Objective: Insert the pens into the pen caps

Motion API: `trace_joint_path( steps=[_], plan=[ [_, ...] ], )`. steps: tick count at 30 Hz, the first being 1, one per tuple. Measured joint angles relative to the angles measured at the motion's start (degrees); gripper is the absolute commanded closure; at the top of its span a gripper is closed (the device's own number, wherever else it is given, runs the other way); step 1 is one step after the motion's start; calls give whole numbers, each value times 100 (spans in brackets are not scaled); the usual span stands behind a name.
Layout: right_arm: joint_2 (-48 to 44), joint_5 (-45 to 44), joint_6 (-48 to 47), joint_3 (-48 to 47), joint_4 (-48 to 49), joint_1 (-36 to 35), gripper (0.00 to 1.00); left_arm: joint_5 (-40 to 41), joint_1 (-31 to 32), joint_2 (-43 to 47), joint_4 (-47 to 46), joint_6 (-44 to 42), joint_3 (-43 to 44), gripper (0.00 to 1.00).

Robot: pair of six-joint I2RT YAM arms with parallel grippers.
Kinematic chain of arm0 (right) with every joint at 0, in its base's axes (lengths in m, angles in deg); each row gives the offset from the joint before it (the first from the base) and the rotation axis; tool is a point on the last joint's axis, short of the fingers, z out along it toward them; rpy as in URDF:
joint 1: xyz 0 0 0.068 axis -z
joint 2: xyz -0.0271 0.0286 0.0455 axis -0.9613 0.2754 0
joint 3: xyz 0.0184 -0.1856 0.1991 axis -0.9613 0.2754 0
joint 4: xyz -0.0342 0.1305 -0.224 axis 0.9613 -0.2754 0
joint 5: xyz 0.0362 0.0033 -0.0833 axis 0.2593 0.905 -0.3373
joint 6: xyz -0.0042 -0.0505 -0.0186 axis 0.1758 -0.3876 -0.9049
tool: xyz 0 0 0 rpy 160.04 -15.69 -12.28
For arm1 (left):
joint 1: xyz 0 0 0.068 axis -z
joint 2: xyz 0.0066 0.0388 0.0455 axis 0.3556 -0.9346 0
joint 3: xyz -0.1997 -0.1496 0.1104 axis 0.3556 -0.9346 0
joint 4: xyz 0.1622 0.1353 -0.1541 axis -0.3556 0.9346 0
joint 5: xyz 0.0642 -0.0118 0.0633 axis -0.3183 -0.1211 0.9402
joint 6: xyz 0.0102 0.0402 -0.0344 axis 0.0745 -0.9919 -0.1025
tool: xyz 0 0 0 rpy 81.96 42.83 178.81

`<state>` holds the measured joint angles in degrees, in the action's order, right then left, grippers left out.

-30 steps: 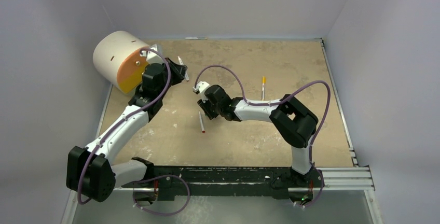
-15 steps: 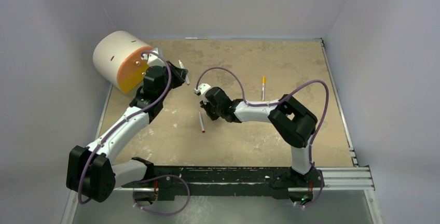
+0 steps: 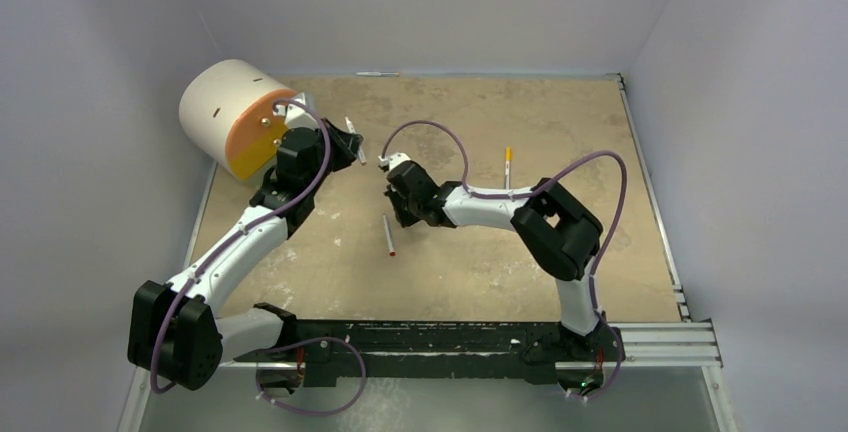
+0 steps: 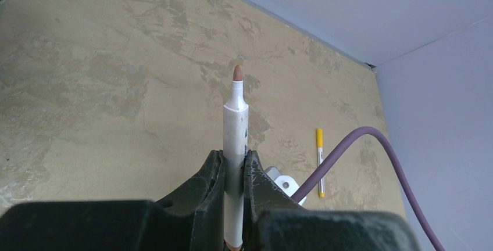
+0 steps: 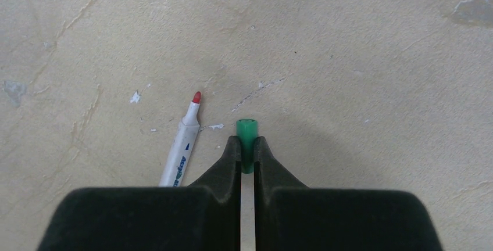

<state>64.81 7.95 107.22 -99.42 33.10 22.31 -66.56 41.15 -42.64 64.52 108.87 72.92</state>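
Observation:
My left gripper (image 4: 234,159) is shut on a white pen (image 4: 236,120), whose brownish tip points away from the wrist, above the table. Seen from the top, that left gripper (image 3: 349,141) hangs at the back left. My right gripper (image 5: 247,145) is down at the table, shut on a small green pen cap (image 5: 246,130) that sticks out past the fingertips. A red-tipped white pen (image 5: 182,146) lies just left of it, and from the top this red-tipped pen (image 3: 387,235) shows beside the right gripper (image 3: 398,212). A yellow-ended pen (image 3: 508,166) lies further right.
A large white cylinder with an orange face (image 3: 232,115) stands at the back left, close behind the left wrist. Grey walls close in the table on three sides. A metal rail (image 3: 655,338) runs along the near edge.
The right gripper's jaws have closed on the green cap, and the right wrist has turned slightly. The left gripper still holds its pen in about the same place.

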Motion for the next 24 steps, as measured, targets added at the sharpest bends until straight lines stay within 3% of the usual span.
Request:
trace_joint_path(
  steps=[8,13,18,24],
  plan=[
    [-409,-103,409,356,-79,48,100,-63,0,-4,-92,55,-11,100],
    [-1475,-52,608,1058,330,310,100,-308,0,-2,-649,153,-243,100],
    [-2929,234,756,1687,1364,761,100,-914,0,2,-1674,256,-800,100],
    [-4085,892,1003,2044,2402,1349,100,-2127,4,-424,-3689,756,-1126,100]
  ],
)
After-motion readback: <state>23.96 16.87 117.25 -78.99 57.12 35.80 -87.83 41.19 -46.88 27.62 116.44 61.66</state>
